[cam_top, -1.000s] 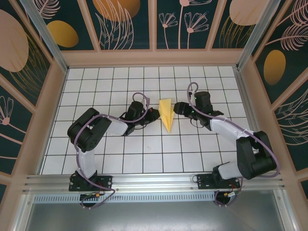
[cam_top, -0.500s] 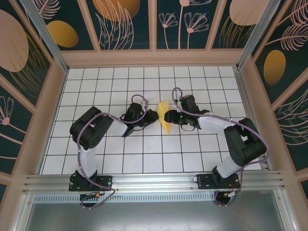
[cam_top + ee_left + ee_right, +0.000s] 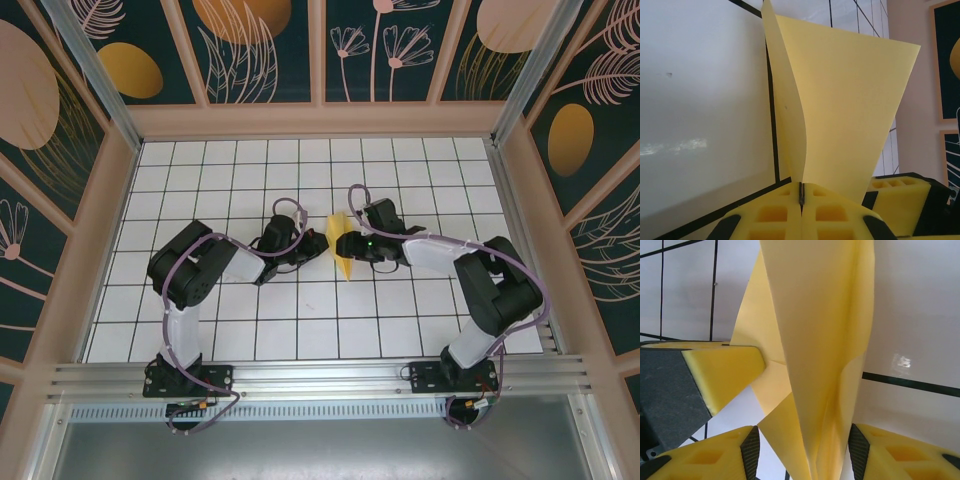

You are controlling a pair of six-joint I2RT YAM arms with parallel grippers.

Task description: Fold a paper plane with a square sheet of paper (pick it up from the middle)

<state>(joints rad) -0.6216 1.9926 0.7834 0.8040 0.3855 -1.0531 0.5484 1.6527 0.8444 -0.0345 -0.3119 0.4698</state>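
Your left claw (image 3: 801, 192) is clamped shut on the square sheet of paper (image 3: 840, 100), holding the wedge upright over the middle of the table (image 3: 300, 320), and your right claw (image 3: 805, 450), well clear a second ago, now straddles it half-open, so closing off the crease could crumple it or tug it loose.

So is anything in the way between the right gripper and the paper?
Nothing visible. The paper stands folded between the open fingers of the right gripper, and the left gripper pinches it from the opposite side.
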